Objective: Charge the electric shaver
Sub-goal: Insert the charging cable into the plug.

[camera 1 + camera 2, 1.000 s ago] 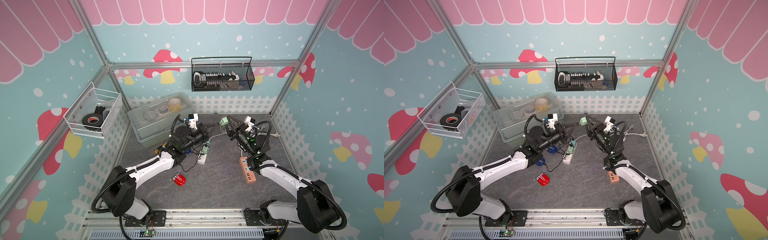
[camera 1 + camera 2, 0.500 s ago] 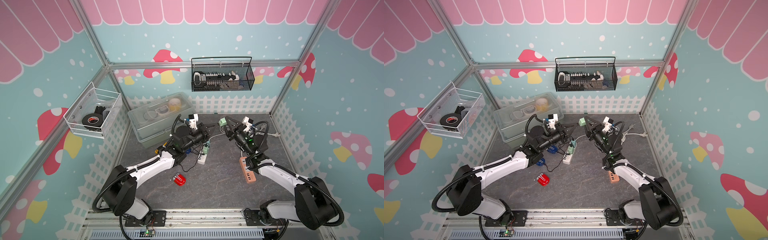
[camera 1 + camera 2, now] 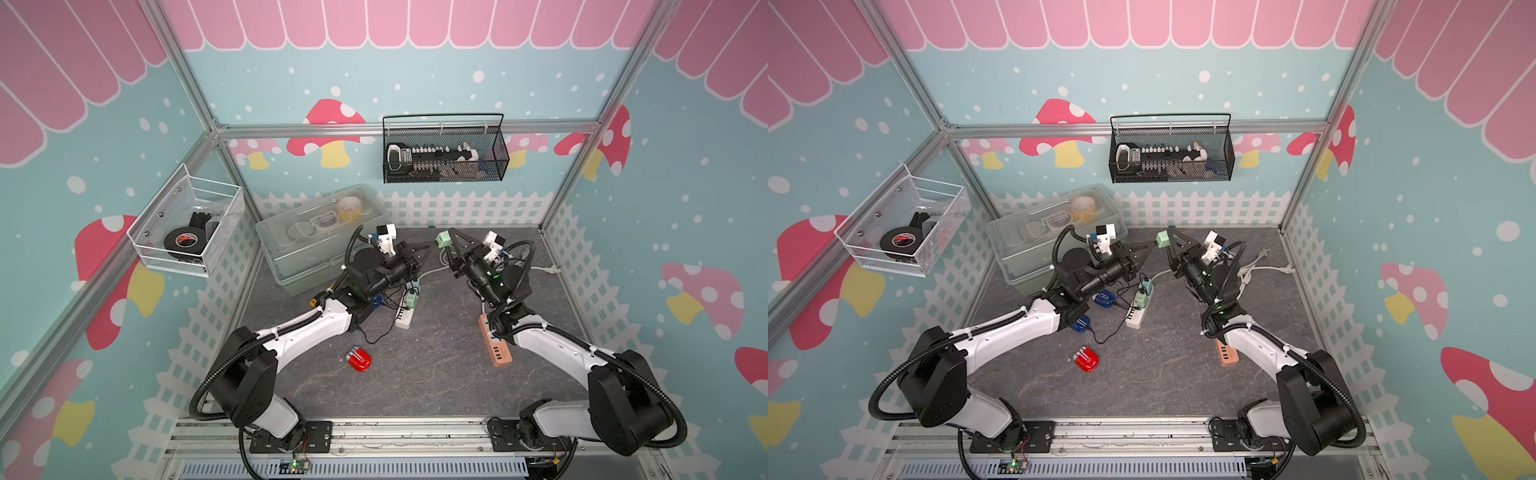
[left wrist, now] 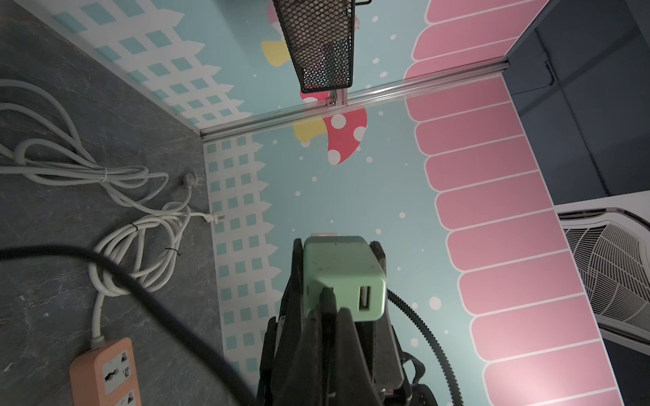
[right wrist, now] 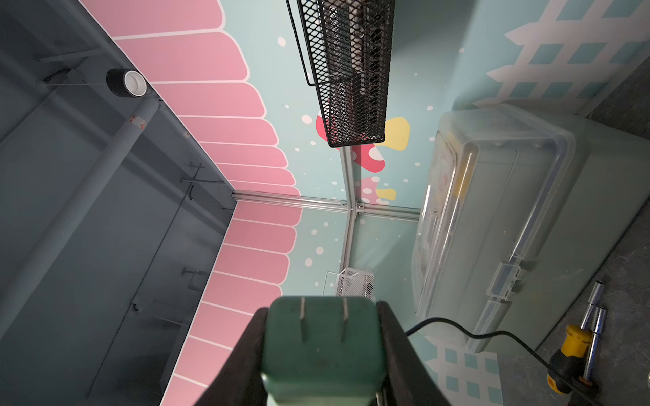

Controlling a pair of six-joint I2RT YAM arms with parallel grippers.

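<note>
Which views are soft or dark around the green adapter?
Right wrist view: green adapter shadowed, its near end blurred. Left wrist view: adapter well lit and fairly sharp, but black cable across the foreground is out of focus. Both top views: even light, sharp.

Plastic and painted metal over a matt, stone-look floor.

The mint-green plastic charger cube point(image 4: 343, 277) is matt and lightly scuffed, with two dull metal prongs point(image 5: 302, 323). The small red shaver point(image 3: 359, 360) has a glossy plastic shell. The black mesh basket point(image 3: 444, 172) and the white mesh basket point(image 3: 174, 262) are painted metal wire. The clear lidded storage box point(image 3: 307, 266) is smooth translucent plastic, and the orange power strip point(image 4: 105, 372) is smooth plastic too. The dark grey tabletop point(image 3: 415, 386) is matt and veined like slate.
</note>
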